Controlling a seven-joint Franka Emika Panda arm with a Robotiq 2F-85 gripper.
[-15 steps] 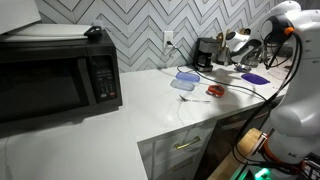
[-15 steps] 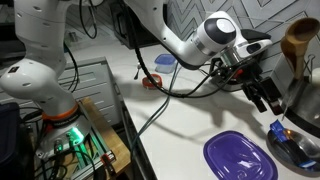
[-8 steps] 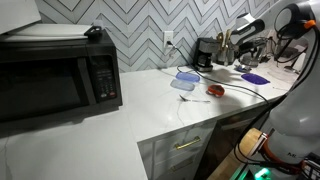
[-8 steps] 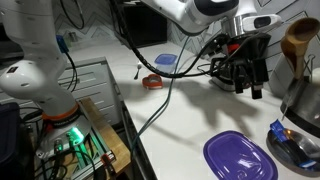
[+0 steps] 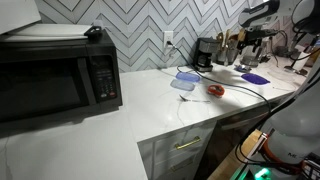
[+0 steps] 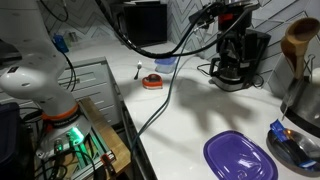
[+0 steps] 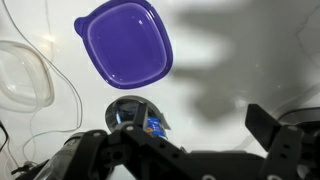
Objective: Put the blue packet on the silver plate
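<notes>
The blue packet (image 7: pixel 153 125) lies on the silver plate (image 7: pixel 128 107), which sits just below the purple plate (image 7: pixel 125 42) in the wrist view. In an exterior view the packet (image 6: pixel 283 134) rests on the silver plate (image 6: pixel 300 152) at the right edge, beside the purple plate (image 6: pixel 238 157). My gripper (image 7: pixel 195 135) is open and empty, high above the counter, with its dark fingers framing the plate area. It shows raised near the top in both exterior views (image 5: pixel 252 25) (image 6: pixel 238 20).
A coffee maker (image 6: pixel 240 58) stands at the back of the counter. A red-orange object (image 5: pixel 215 90), a bluish oval dish (image 5: pixel 187 75) and a clear container (image 5: pixel 180 85) lie mid-counter. A microwave (image 5: pixel 55 75) stands far off. Cables trail across the counter.
My gripper has lifted up and away from the silver plate, open. The blue packet stays on the plate.
</notes>
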